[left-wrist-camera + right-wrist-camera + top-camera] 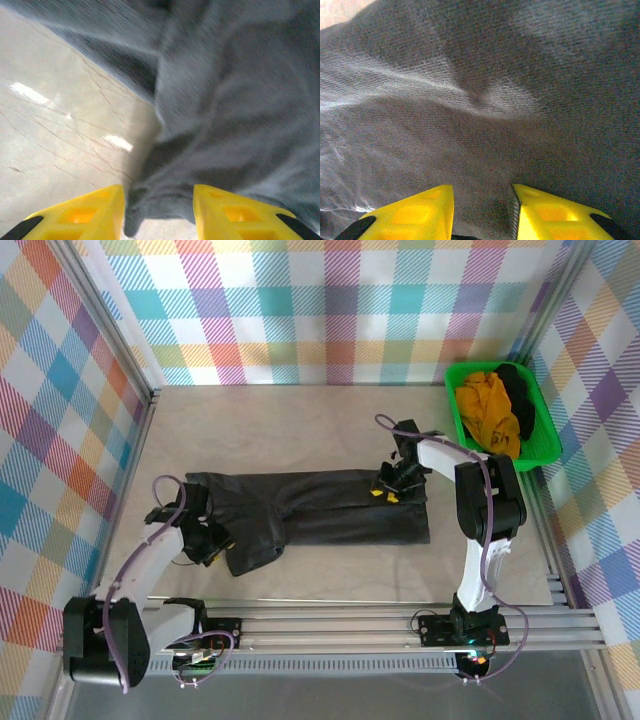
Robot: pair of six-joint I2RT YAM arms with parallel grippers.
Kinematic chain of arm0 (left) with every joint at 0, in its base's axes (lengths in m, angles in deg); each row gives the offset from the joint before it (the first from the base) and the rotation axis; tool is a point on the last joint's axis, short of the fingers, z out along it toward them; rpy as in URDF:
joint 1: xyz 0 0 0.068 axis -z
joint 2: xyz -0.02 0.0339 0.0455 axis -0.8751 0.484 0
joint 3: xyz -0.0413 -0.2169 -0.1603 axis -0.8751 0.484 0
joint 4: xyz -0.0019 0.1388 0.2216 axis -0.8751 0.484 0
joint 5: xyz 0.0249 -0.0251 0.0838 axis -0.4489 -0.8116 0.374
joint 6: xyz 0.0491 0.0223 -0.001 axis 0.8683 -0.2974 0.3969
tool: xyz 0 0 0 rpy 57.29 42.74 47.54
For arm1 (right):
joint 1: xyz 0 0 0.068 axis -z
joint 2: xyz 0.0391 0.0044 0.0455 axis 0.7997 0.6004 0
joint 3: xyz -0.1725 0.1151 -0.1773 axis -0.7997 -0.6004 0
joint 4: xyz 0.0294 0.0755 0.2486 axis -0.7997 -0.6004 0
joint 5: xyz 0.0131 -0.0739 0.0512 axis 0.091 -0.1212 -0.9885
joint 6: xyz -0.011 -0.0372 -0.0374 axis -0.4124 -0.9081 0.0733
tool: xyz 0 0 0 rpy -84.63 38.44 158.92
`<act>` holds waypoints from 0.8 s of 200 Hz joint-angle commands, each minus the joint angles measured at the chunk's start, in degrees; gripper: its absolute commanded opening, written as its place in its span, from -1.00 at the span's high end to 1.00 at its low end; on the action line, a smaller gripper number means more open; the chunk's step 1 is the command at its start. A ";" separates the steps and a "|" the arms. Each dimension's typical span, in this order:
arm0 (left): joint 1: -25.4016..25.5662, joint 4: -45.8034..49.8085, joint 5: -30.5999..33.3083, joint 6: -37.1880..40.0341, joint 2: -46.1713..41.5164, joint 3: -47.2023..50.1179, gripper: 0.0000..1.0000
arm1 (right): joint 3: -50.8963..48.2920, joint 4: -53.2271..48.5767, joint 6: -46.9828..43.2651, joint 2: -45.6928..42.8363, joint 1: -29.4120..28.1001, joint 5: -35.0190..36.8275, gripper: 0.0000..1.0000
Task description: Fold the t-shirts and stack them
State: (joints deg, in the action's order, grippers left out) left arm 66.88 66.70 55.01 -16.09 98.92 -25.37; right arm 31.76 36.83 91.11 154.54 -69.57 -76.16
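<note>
Item: green basket (535, 458), far right corner of the table (330, 420); contents, a crumpled mustard-yellow t-shirt (485, 410) and a black t-shirt (520, 400) beside it, both heaped loosely; how many garments make up the heap cannot be told.

Hidden or unclear: left wrist view blurred, fabric detail soft; the right end of the charcoal-black t-shirt (320, 510) is partly covered by the right arm.

Item: charcoal-black t-shirt, lying across the middle of the table as a long band running left to right; right end squared, left end bunched and wider; knit weave and shallow creases plain in the right wrist view.

Tools: left gripper (158, 215) at the shirt's left end, yellow fingers part open over a gathered fold of the cloth; right gripper (482, 215) low over the right end, fingers apart with cloth between them, whether pinched or merely pressed cannot be told.
</note>
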 commanded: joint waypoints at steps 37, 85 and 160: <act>4.26 -0.45 1.42 -7.38 6.42 3.23 0.17 | 2.12 -1.87 -1.18 0.32 0.21 -0.97 0.31; 5.80 -4.93 1.30 -7.78 8.20 4.78 0.30 | 1.64 -2.17 -1.45 -0.29 0.53 -0.62 0.31; 6.48 -3.89 7.32 -7.54 7.69 1.50 0.92 | 1.43 -2.22 -0.87 0.15 0.69 0.10 0.32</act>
State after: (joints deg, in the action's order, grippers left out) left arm 72.52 63.50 58.86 -24.53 105.61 -20.61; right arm 32.44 36.03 91.13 154.54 -69.26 -76.11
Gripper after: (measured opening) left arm 0.088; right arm 0.343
